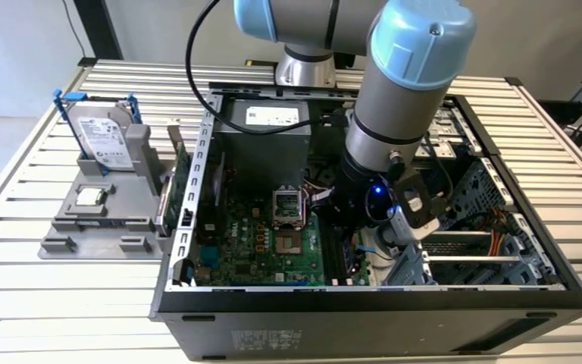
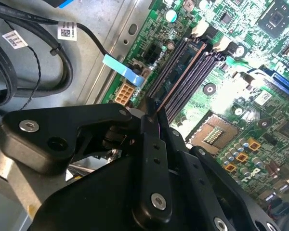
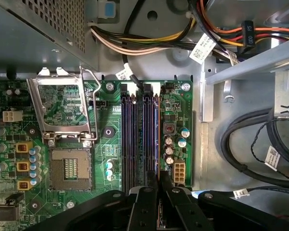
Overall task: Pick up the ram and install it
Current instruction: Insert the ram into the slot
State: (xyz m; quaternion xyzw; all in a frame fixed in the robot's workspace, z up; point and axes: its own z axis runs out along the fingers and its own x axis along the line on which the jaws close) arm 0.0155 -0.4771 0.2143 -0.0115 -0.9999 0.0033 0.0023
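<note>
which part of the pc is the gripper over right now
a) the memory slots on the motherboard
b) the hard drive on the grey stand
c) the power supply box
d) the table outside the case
a: in both wrist views the gripper sits right at the end of the long memory slots beside the open processor socket, and the exterior view has the arm reaching down inside the case.

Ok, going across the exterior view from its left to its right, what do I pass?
Silver hard drive upright in the grey holder → green expansion card standing at the holder's edge → case wall → open processor socket → gripper down over the motherboard → drive cage.
</note>
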